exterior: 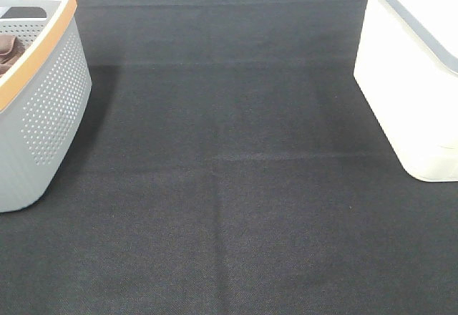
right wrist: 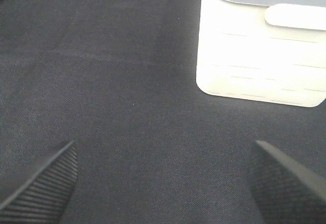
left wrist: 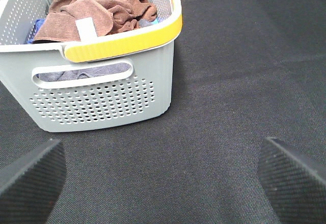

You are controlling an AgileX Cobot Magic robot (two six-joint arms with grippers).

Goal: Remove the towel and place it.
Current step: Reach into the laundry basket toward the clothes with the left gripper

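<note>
The towel [left wrist: 63, 18], reddish-brown with a small white tag, lies crumpled on top of other cloth inside the grey perforated basket [left wrist: 102, 102]. The exterior high view shows only a brown corner of the towel [exterior: 8, 50] over the basket's rim [exterior: 43, 50], at the far left. My left gripper [left wrist: 163, 183] hovers over the black mat in front of the basket, open and empty, with both fingertips [left wrist: 30, 175] at the frame's edge. My right gripper [right wrist: 163, 183] is open and empty over the mat, short of the white bin [right wrist: 254, 56]. Neither gripper shows in the exterior high view.
The white bin [exterior: 411, 79] with a grey rim stands at the right edge of the black mat [exterior: 229, 186]. Inside the basket, grey cloth [left wrist: 81, 74] shows through the handle slot and something blue [left wrist: 35, 28] lies beside the towel.
</note>
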